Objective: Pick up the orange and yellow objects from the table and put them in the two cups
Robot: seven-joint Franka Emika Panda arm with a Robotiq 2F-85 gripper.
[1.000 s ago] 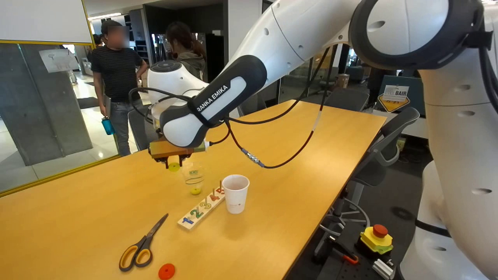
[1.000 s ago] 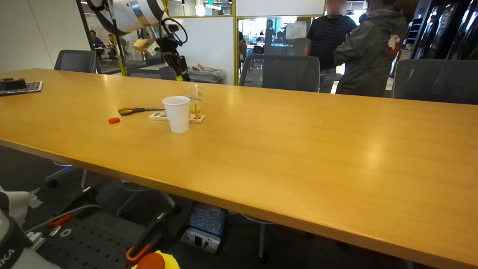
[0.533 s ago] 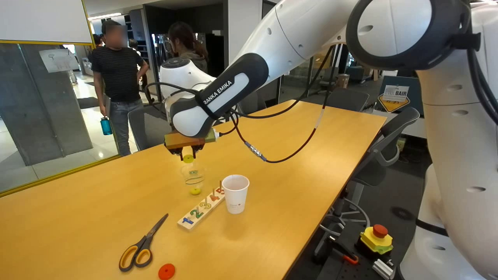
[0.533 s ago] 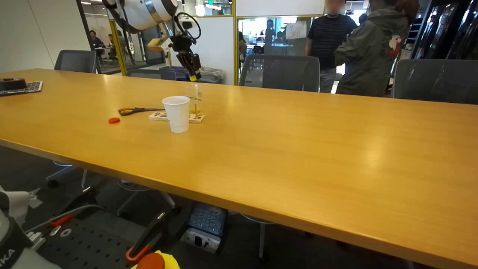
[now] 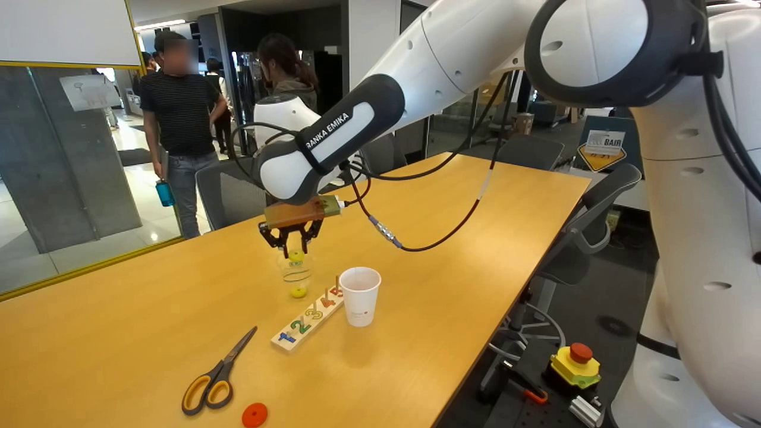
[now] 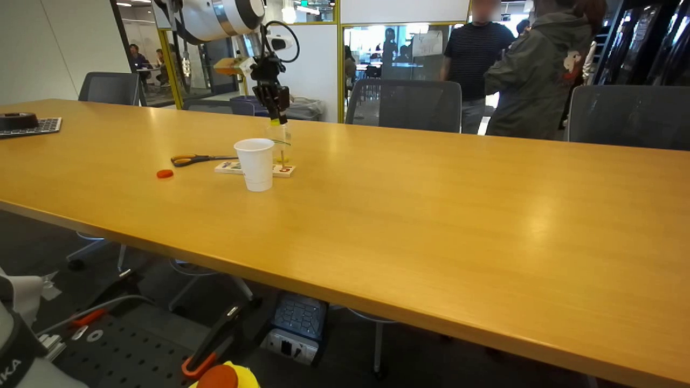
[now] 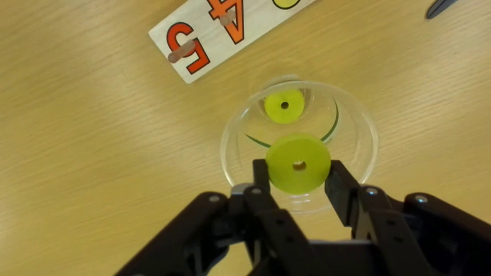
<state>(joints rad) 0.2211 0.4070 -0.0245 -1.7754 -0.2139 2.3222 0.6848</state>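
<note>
My gripper (image 5: 295, 256) is shut on a yellow disc (image 7: 299, 184), one finger at each side, as the wrist view shows. It holds the disc over the opening of the short clear cup (image 5: 296, 275), close to the rim. A second yellow disc (image 7: 273, 109) lies at the bottom of that cup. The white cup (image 5: 361, 300) stands upright to the right of it in an exterior view (image 6: 257, 170); its bottom inside is hidden. An orange-red disc (image 5: 254, 421) lies flat near the scissors and shows in both exterior views (image 6: 165, 174).
A pale strip with numbers and upright pegs (image 5: 300, 334) lies beside both cups; its end shows in the wrist view (image 7: 215, 50). Scissors (image 5: 221, 373) with orange handles lie on the table. A keyboard (image 6: 48, 126) is at the far left in an exterior view (image 6: 16, 132).
My gripper, with the yellow disc in it, has moved across to above the clear cup and then come lower to its rim. The cups and the orange-red disc have not moved.
</note>
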